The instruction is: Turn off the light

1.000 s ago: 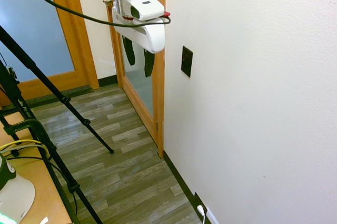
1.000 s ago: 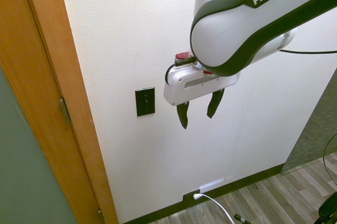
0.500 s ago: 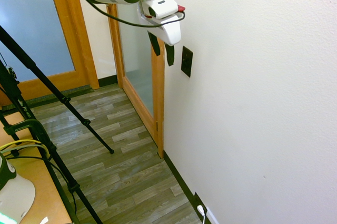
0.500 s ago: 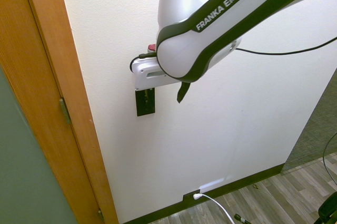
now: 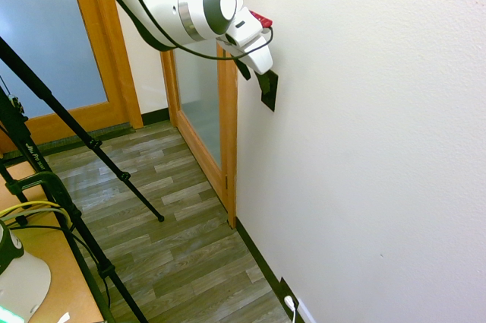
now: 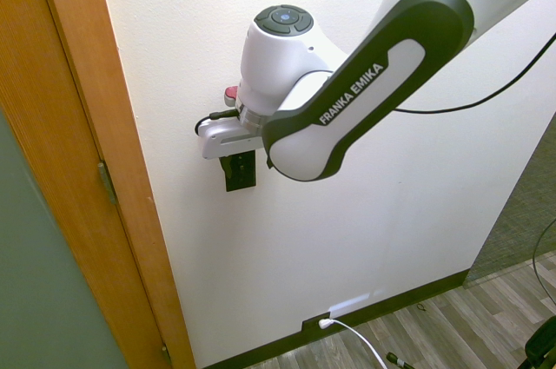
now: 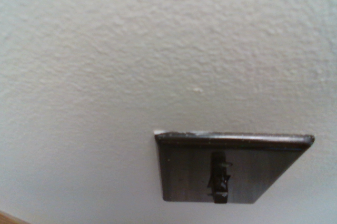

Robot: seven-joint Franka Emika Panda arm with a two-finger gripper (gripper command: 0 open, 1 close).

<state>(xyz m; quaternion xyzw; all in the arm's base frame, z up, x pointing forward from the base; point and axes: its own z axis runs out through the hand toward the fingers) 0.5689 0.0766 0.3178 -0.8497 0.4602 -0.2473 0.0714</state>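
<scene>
First exterior view: gripper [image 5: 258, 80] pressed close against switch plate [image 5: 269, 93] on white wall [image 5: 364, 110], beside door frame [image 5: 228, 133]. Second exterior view: switch plate [image 6: 241, 174] partly hidden behind gripper; finger opening cannot be told. Wrist view: switch plate [image 7: 231, 167] with toggle [image 7: 218, 177] seen.

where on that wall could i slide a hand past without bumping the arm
The white wall is bare from below the black switch plate down to the baseboard, where a small white plug sits. In the second exterior view, a thin bare strip runs between plate and wooden door frame. It is crowded at the plate, where the gripper sits.
</scene>
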